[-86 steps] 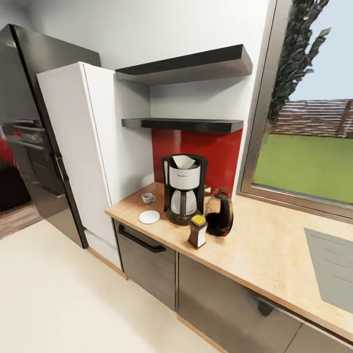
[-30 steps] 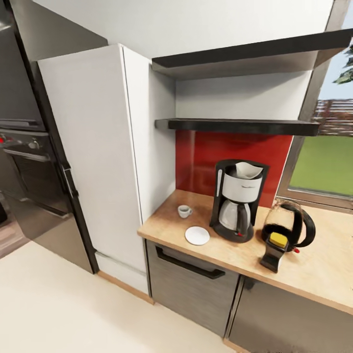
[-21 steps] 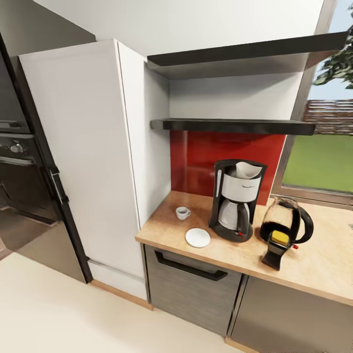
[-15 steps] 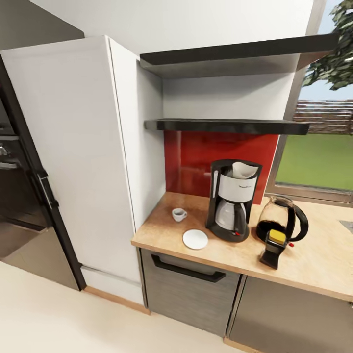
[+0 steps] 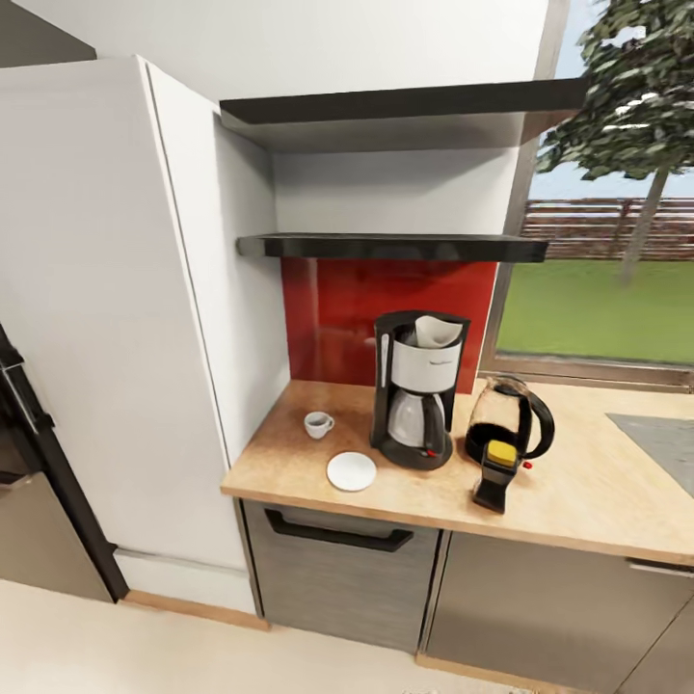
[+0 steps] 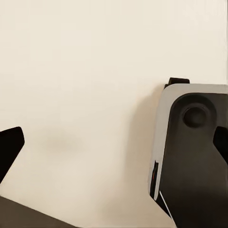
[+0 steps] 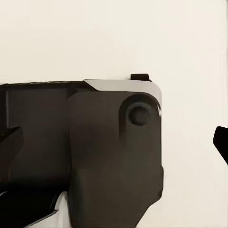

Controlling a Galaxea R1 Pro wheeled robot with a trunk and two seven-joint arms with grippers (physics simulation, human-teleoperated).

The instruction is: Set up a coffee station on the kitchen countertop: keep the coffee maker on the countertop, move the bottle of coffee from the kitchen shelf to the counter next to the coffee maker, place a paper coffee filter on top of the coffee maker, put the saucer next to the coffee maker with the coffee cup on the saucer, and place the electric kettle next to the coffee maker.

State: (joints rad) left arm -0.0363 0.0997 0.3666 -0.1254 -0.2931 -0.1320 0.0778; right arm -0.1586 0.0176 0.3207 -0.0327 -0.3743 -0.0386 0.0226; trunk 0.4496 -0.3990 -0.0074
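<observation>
Head view, near to far: the bottle of coffee [image 5: 495,474] stands nearest the front edge of the kitchen countertop [image 5: 598,501], just before the electric kettle [image 5: 508,430]; the saucer [image 5: 351,471] lies bare — the coffee cup [image 5: 317,424] sits apart behind it, likely the one step left. The coffee maker [image 5: 416,390], paper coffee filter [image 5: 439,331] on top, stands below the kitchen shelf [image 5: 386,247]. Wrist views face pale floor and the robot's base, fingertips at the frame edges — both grippers spread wide, empty.

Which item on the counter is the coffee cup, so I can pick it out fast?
Start at the tall white cabinet at the left end of the kitchen countertop. Near it, left of the coffee maker, sits the coffee cup, behind the saucer and not on it. It is the small white cup with a loop handle, whereas the saucer is flat and round.
</observation>
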